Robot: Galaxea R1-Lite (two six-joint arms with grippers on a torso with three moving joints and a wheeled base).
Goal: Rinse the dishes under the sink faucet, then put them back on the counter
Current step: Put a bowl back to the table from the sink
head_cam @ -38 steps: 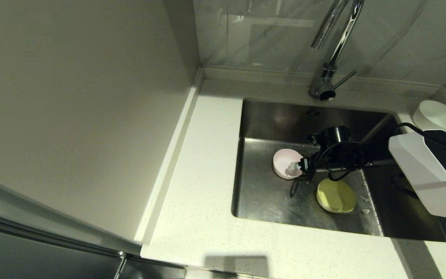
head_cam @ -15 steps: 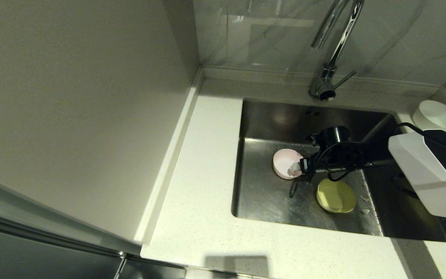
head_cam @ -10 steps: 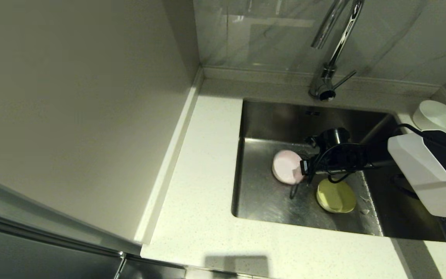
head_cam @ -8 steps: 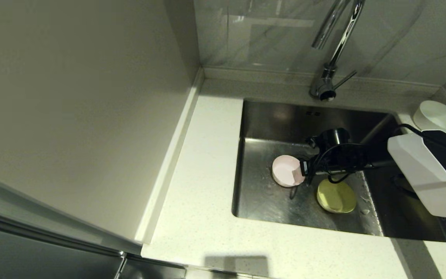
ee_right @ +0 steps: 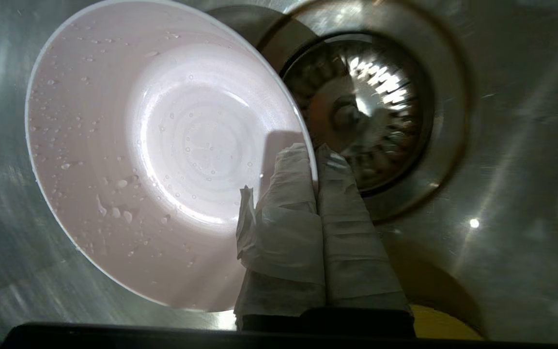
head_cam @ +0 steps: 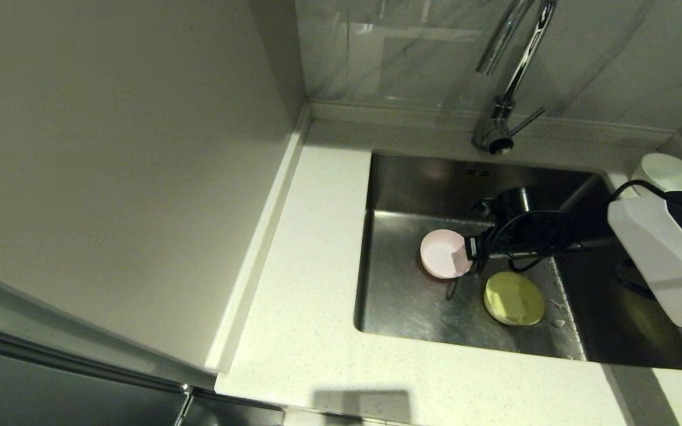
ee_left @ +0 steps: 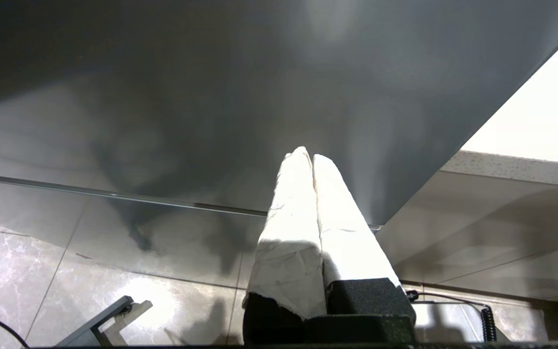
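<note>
My right gripper [head_cam: 459, 255] is down in the steel sink [head_cam: 400, 302], shut on the rim of the pale pink bowl [head_cam: 440, 253], which it holds above the sink floor. In the right wrist view the pink bowl [ee_right: 162, 145] is wet with droplets, its rim pinched between the cloth-wrapped fingers [ee_right: 298, 194], beside the round strainer drain [ee_right: 361, 111]. The yellow-green bowl [head_cam: 514, 299] lies on the sink floor at the front right. A white bowl [head_cam: 666, 171] rests on the counter at the far right. The chrome faucet [head_cam: 510, 65] rises behind the sink. My left gripper [ee_left: 308, 155] is shut and empty, down beside a cabinet.
Off-white speckled counter [head_cam: 317, 248] runs left of and in front of the sink. A tall pale wall panel [head_cam: 110, 148] borders the counter's left side. Grey marbled tiles [head_cam: 412, 53] back the faucet. My right forearm's white casing [head_cam: 660, 260] hangs over the sink's right side.
The right gripper shut on the rim of the pink bowl, then lifted it slightly and drew it a little right. The yellow-green and white bowls stayed put.
</note>
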